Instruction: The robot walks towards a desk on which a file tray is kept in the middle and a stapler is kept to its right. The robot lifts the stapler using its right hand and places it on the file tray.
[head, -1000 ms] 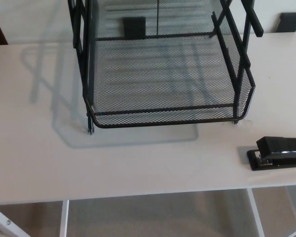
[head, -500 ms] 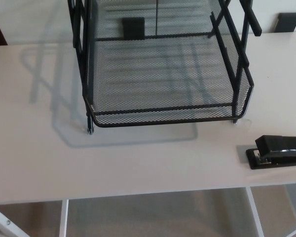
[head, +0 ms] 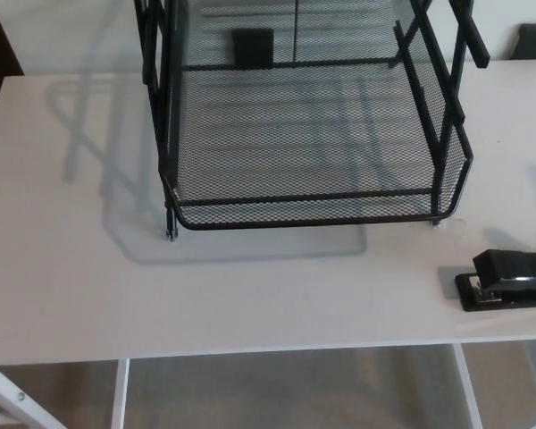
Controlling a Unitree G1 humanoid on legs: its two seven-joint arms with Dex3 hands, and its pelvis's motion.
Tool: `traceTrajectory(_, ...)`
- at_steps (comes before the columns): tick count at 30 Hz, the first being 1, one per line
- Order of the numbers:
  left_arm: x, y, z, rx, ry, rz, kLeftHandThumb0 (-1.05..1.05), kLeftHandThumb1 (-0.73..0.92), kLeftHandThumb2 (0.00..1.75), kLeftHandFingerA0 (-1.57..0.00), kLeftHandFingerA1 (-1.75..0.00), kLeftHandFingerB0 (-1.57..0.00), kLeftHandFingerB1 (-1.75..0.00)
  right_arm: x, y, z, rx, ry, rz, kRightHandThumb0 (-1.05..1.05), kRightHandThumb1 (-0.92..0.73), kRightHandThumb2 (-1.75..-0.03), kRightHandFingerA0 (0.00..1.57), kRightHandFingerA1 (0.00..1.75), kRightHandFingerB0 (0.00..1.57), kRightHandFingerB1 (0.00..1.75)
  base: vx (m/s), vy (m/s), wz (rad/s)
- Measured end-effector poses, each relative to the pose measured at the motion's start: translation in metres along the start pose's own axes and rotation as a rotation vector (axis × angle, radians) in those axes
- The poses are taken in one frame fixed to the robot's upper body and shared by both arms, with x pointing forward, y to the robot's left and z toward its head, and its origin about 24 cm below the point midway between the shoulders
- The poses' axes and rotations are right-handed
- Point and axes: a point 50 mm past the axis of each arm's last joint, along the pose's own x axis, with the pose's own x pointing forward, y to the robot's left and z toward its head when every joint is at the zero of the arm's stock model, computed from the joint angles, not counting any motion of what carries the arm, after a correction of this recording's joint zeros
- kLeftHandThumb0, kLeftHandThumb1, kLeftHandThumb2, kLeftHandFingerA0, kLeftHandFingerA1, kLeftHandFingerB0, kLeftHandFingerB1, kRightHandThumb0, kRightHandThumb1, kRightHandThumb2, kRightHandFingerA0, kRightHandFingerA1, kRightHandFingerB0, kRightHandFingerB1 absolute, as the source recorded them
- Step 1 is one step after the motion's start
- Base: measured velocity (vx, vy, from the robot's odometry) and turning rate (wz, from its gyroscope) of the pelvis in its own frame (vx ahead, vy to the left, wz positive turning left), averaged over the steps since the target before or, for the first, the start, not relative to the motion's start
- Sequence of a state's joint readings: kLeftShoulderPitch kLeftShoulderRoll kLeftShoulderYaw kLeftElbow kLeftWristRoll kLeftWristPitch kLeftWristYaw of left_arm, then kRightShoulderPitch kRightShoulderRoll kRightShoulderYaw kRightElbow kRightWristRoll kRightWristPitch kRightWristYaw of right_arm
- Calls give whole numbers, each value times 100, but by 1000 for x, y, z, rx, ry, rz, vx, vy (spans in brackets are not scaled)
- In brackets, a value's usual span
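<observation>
A black wire-mesh file tray (head: 304,214) stands in the middle of the white desk (head: 80,277), its open bottom shelf facing me and its upper tiers cut off by the top of the picture. A black stapler (head: 509,279) lies flat on the desk to the tray's right, near the front edge, partly cut off by the picture's right side. Neither of my hands shows in the head view.
The desk's front edge (head: 268,350) runs across the lower picture, with its white legs (head: 119,393) and beige floor below. Two small dark objects (head: 253,46) stand behind the desk, one seen through the tray's mesh.
The whole picture has shifted slightly right and tilted a little, so the camera has moved. The tray and stapler stay where they were on the desk.
</observation>
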State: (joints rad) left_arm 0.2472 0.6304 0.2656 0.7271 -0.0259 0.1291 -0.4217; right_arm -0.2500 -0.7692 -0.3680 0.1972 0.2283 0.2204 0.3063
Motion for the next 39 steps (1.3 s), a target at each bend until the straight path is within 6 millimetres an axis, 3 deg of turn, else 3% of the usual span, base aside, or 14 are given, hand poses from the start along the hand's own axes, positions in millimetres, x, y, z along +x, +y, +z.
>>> traceTrajectory(9,0,-1,2,6,-10,-3,-75,69,99,-10,-52,-3,-37,6,56,11,-314,22,344,-53,-34,-79,0,47,3,37,0,0,0)
traceTrajectory(12,0,-1,2,5,-11,-4,-70,86,65,-11,-46,-7,-33,6,75,2,-386,59,442,-59,-36,-77,0,45,1,33,0,0,0)
traceTrajectory(13,0,-1,2,4,-11,-4,-73,65,101,-10,-54,0,-40,6,80,0,-406,68,469,-59,-37,-78,1,45,1,32,0,0,0)
traceTrajectory(17,0,-1,4,6,-16,-5,-70,88,66,-12,-44,-4,-34,8,98,-9,-484,100,553,-35,-38,-94,1,51,0,50,0,0,0)
traceTrajectory(18,0,-1,4,7,-16,-5,-37,56,111,-1,-52,0,-51,8,103,-11,-508,108,574,-35,-36,-93,0,51,0,50,0,0,0)
traceTrajectory(19,0,-2,4,7,-16,-5,-71,87,65,-11,-44,-8,-32,8,106,-12,-525,113,588,-35,-36,-93,0,51,0,50,0,0,0)
traceTrajectory(20,0,-2,4,6,-16,-5,-78,67,102,-10,-54,0,-40,9,109,-14,-545,118,603,-66,-42,-77,12,49,6,41,0,0,0)
traceTrajectory(22,1,-2,4,6,-16,-6,-74,67,102,-6,-51,0,-41,11,118,-16,-585,125,634,-66,-42,-78,13,51,6,42,0,0,0)
traceTrajectory(25,1,-2,5,5,-17,-6,-75,67,101,-5,-50,0,-39,12,127,-21,-646,131,670,-68,-44,-82,18,53,9,42,0,0,0)
traceTrajectory(26,1,-2,4,5,-16,-7,-70,87,65,-12,-44,-8,-32,13,129,-22,-668,132,679,-66,-45,-82,19,53,10,42,0,0,0)
traceTrajectory(27,1,-2,4,4,-15,-7,-37,57,111,-2,-52,0,-51,14,131,-22,-688,132,687,-66,-45,-81,21,53,13,43,0,0,0)
traceTrajectory(33,1,-2,3,2,-12,-7,-36,57,112,-2,-52,0,-51,17,141,-29,-812,134,727,-65,-45,-80,21,52,14,41,0,0,0)
traceTrajectory(38,1,-2,4,6,-15,-9,-70,87,66,-17,-43,-13,-34,18,150,-37,-904,134,758,-64,-45,-79,20,51,14,41,0,0,0)
traceTrajectory(39,1,-3,4,7,-16,-10,-36,56,111,-2,-51,0,-51,17,152,-40,-924,134,766,-65,-45,-80,19,52,12,41,0,0,0)
